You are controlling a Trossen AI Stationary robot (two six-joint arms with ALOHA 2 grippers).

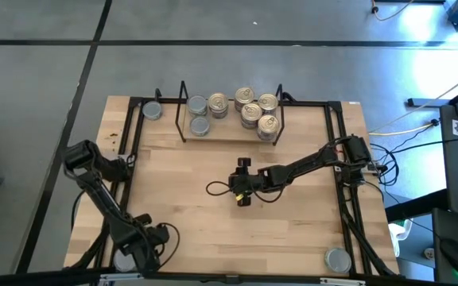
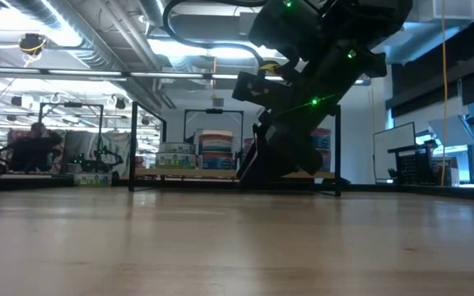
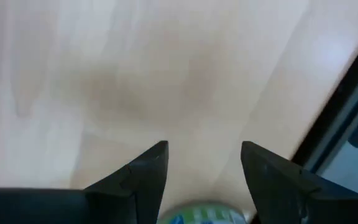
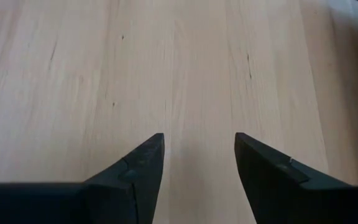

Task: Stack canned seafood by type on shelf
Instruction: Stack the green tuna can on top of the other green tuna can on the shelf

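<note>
The shelf (image 1: pixel 183 111), a black wire rack on a wood base, stands at the table's far side. On it are two silver-lidded tins (image 1: pixel 198 106) at its left and several gold-lidded tins (image 1: pixel 250 114) at its right. One silver tin (image 1: pixel 152 110) sits left of the shelf and another (image 1: pixel 338 259) near the front right corner. My left gripper (image 3: pixel 204 152) points down, open, at the near left corner (image 1: pixel 136 248). A green-labelled tin (image 3: pixel 201 215) shows low between its fingers; I cannot tell whether they touch it. My right gripper (image 4: pixel 199 143) hangs open over bare wood at mid-table (image 1: pixel 241 191).
Black rails (image 1: pixel 348 206) edge the table on all sides, and the left gripper works close to the near left rail (image 3: pixel 347 118). Bare wood lies between the shelf and the near edge. In the low view the right arm (image 2: pixel 311 99) stands in front of the shelf.
</note>
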